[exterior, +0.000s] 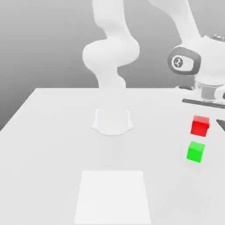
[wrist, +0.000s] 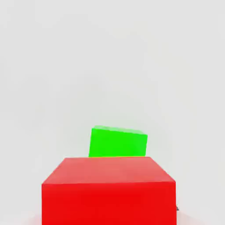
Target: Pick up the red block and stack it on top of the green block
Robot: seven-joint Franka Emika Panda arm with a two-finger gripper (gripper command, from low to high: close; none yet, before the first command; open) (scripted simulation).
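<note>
The red block (exterior: 200, 125) hangs just under the arm's hand at the exterior view's right, with my gripper (exterior: 203, 117) shut on it. The green block (exterior: 195, 151) sits on the white table (exterior: 52, 145) a little below the red one in that view, apart from it. In the hand view the red block (wrist: 109, 191) looms large and close. There the green block (wrist: 117, 142) lies beyond it, partly hidden behind its top edge. The red block's sides hide most of the fingers.
The arm's round white base (exterior: 112, 121) stands at the middle back of the table. A paler square patch (exterior: 113, 197) lies flat on the table toward the front. The table's far edge runs behind the base.
</note>
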